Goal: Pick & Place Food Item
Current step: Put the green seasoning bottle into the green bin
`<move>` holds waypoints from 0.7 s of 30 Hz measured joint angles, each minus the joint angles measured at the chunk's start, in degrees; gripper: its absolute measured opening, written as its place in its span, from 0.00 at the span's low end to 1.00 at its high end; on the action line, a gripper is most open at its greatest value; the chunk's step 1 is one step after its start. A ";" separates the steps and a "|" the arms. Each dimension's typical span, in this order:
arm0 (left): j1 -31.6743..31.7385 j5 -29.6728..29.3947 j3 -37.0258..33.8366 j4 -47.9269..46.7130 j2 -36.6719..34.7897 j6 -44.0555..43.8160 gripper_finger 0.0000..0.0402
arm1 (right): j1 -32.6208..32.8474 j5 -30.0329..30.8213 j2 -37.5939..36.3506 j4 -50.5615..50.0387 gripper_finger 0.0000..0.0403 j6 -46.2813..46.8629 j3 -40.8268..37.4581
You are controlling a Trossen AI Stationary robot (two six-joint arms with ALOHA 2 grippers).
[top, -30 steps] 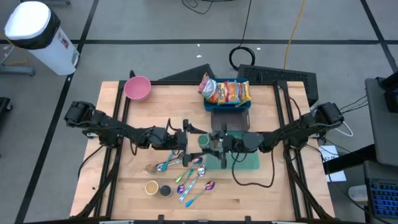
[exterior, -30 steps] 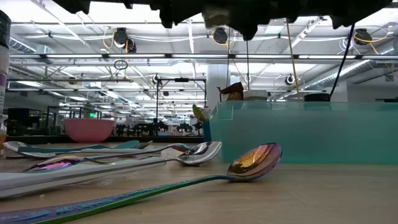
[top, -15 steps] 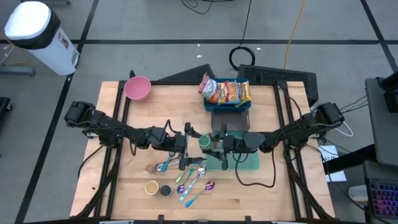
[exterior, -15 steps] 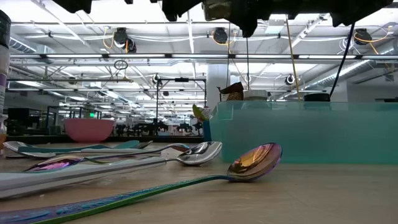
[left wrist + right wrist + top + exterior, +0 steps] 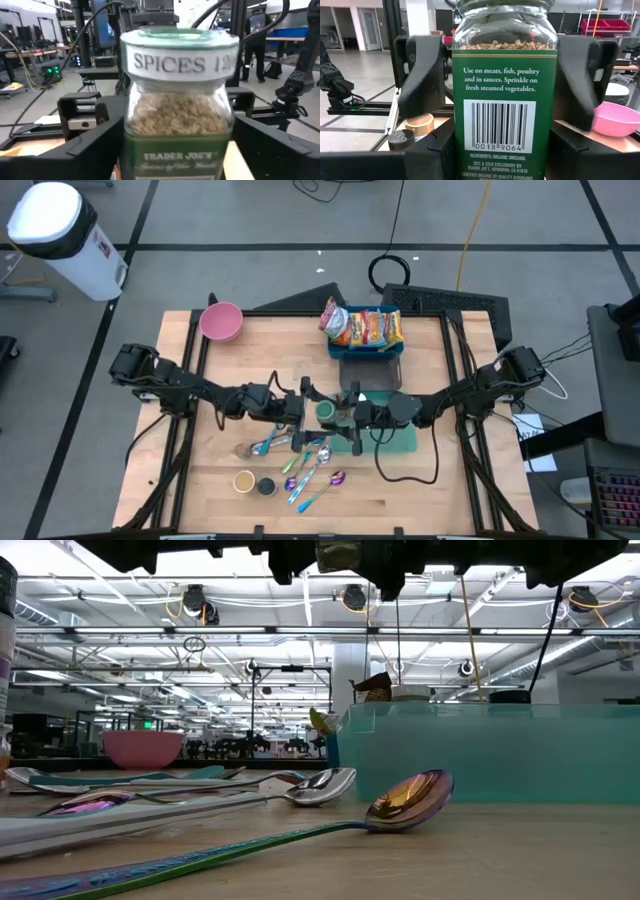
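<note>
A glass spice jar point(image 5: 326, 410) with a green lid and green label hangs above the middle of the table. My right gripper point(image 5: 338, 413) reaches in level from the table's right and is shut on it. My left gripper point(image 5: 314, 408) comes level from the table's left and stands open. Its fingers point(image 5: 422, 75) stand on either side of the jar's upper half with a small gap. The left wrist view shows the jar point(image 5: 177, 100) head-on, dried herbs inside. The right wrist view shows its barcode side point(image 5: 504, 90). My right gripper pinches the jar's lower body point(image 5: 465, 150) between its two fingers, one on each side of the label. The fingers come level from the table's right. The jar stands upright in the hold, lifted clear of the table.
A blue bin of snack packets point(image 5: 365, 330) stands at the far edge, and a pink bowl point(image 5: 221, 321) at the far left. A teal tray point(image 5: 398, 442) lies under my right arm. Several spoons point(image 5: 300, 455) and two small pots point(image 5: 254, 483) lie toward the near edge.
My left gripper has crept a little toward the table's right, so its open fingers now stand farther around the jar. The jar and my right gripper have stayed where they were.
</note>
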 joint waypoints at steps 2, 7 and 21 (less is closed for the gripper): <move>0.02 0.50 0.00 0.18 0.01 0.03 0.81 | 0.00 -0.01 -0.02 -0.12 0.47 -0.28 0.00; 0.04 0.94 0.00 0.37 0.01 -0.33 0.51 | 0.04 0.05 -0.02 -0.34 0.47 -0.18 0.00; -0.49 2.10 0.01 -16.85 -4.27 -1.96 0.50 | 0.21 2.83 -14.67 -33.39 0.91 7.81 -0.10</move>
